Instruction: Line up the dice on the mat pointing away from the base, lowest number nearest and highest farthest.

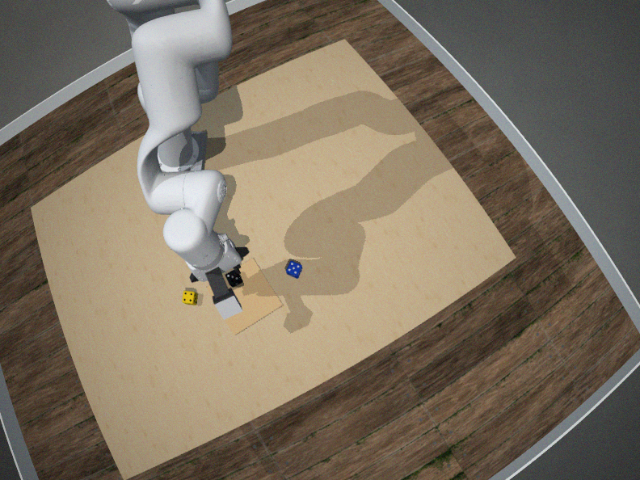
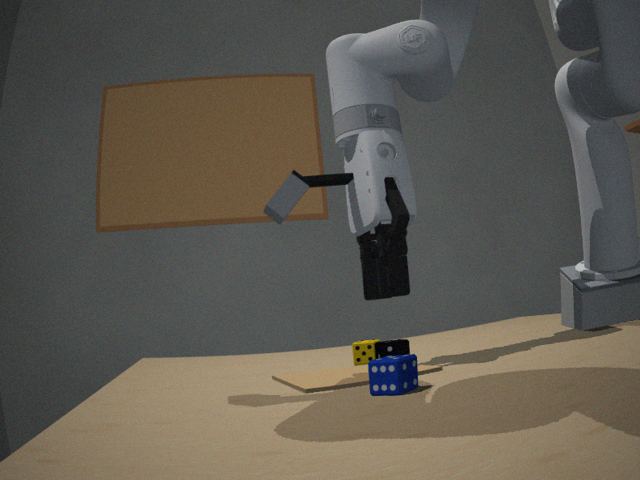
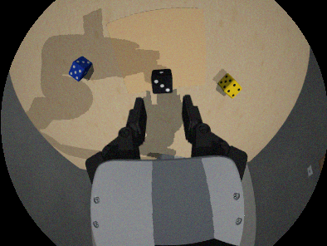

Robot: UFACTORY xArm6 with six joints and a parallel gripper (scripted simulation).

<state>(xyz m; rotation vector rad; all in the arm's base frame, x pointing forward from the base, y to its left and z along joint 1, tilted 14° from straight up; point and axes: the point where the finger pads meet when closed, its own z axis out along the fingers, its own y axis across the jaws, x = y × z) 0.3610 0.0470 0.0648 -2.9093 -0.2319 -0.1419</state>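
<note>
Three dice in view, one of them on the mat [image 1: 261, 305], two off it. Black die [image 1: 233, 279] found flat on the mat, close to the mat edge nearer the arm's base [image 2: 594, 312], upright on one face and free of any contact in the exterior view [image 2: 393, 347]. Yellow die [image 1: 189, 296] lying on the bare table [image 1: 372, 320] near one side of the mat, not touching it. Blue die [image 1: 293, 268] lying on the table on the opposite side, likewise apart from the mat; in the exterior view [image 2: 393, 374] overlapping the mat's edge [image 2: 309, 381] only by line of sight. Top pips small but countable in the wrist view. Gripper [image 2: 385, 295] hanging well above the black die, pointing straight down, fingers partly spread with nothing between them: released, empty. Confirmed from the wrist view: gripper [image 3: 163, 108] with a plain gap between the two black fingers, black die [image 3: 162, 81] just beyond the tips, blue die [image 3: 80, 68] to the left, yellow die [image 3: 229, 86] to the right, mat [image 3: 166, 28] stretching beyond the black die. Mat lying flat on the table, partly under the arm's shadow. Grey camera box [image 2: 284, 204] on its black bracket projecting sideways from the wrist, covering part of the mat from above [image 1: 228, 307]. Brown board [image 2: 206, 149] on the grey back wall.
</note>
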